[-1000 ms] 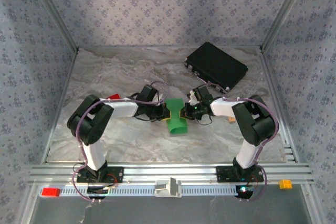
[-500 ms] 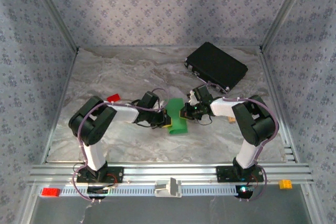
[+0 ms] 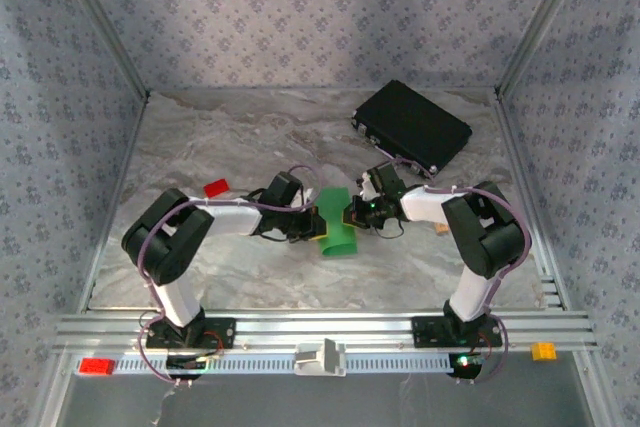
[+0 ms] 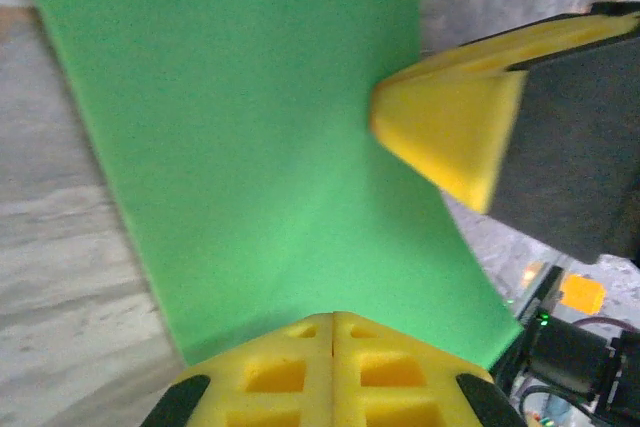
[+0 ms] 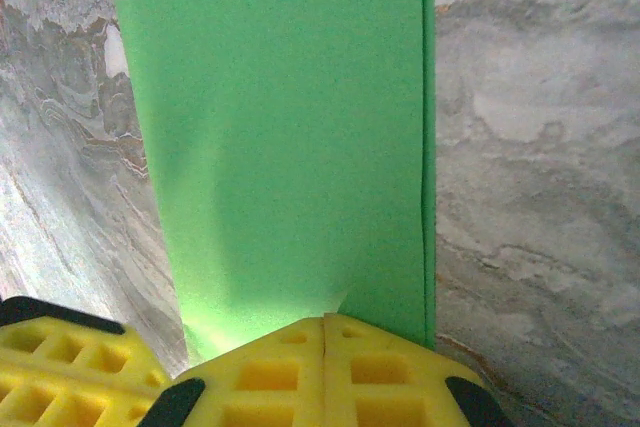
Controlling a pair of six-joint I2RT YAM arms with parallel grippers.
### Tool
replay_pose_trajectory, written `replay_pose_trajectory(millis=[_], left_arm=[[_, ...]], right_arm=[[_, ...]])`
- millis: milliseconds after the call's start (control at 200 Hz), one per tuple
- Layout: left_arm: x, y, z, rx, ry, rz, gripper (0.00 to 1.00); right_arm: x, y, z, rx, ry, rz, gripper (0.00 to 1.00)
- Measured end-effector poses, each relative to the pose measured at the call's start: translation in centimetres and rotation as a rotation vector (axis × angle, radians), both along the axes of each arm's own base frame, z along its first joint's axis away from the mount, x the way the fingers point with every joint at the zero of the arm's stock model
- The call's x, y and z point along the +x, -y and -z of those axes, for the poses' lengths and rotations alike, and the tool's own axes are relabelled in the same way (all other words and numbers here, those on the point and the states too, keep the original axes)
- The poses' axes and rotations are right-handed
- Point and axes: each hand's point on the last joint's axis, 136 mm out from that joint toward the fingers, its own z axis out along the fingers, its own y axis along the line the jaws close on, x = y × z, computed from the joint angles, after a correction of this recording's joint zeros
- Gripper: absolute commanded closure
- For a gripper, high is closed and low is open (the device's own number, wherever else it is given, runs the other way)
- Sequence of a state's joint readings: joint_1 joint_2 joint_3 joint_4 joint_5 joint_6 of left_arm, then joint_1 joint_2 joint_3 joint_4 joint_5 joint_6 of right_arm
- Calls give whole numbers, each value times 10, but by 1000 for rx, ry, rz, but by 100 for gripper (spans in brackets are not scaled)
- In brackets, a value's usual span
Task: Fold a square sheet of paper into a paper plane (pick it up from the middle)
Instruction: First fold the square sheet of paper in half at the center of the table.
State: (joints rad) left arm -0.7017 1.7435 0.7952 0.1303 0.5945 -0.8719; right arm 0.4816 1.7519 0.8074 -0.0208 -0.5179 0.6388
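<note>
Two arms meet over the middle of the marbled table [image 3: 220, 137], and the reading runs from the left. Well out to the far left of the left gripper [image 3: 310, 230] lies a small red block [image 3: 215, 188], apart from everything else. The left gripper itself is clenched: in its wrist view the two yellow fingertips [image 4: 333, 325] press flat together with only a seam between them, sliding over the top of the sheet of paper [image 4: 250, 127]. The bright green paper spreads straight ahead of those tips as a broad folded band (its surface bends gently, not lying flat). From above, the sheet [image 3: 335, 222] sits between the two grippers, touching both, its lower end curling down toward the arm bases. On its other side the right gripper [image 3: 352, 215] is likewise clamped, fingertips [image 5: 325, 325] closed tight on the paper's edge, and the green band [image 5: 290, 127] runs directly forward from them, with a doubled edge showing along its right side. The right gripper's yellow finger [image 4: 440, 137] also shows in the left wrist view, touching the paper. Beyond the right gripper, well apart, rests a black case [image 3: 412, 127].
</note>
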Motion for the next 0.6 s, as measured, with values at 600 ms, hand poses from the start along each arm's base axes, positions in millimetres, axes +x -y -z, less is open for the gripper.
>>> replay_pose_trajectory(millis=[600], left_arm=[[-25,1,20,-22,-8,40,95]], right_arm=[[0,0,0,1,6,1,100]])
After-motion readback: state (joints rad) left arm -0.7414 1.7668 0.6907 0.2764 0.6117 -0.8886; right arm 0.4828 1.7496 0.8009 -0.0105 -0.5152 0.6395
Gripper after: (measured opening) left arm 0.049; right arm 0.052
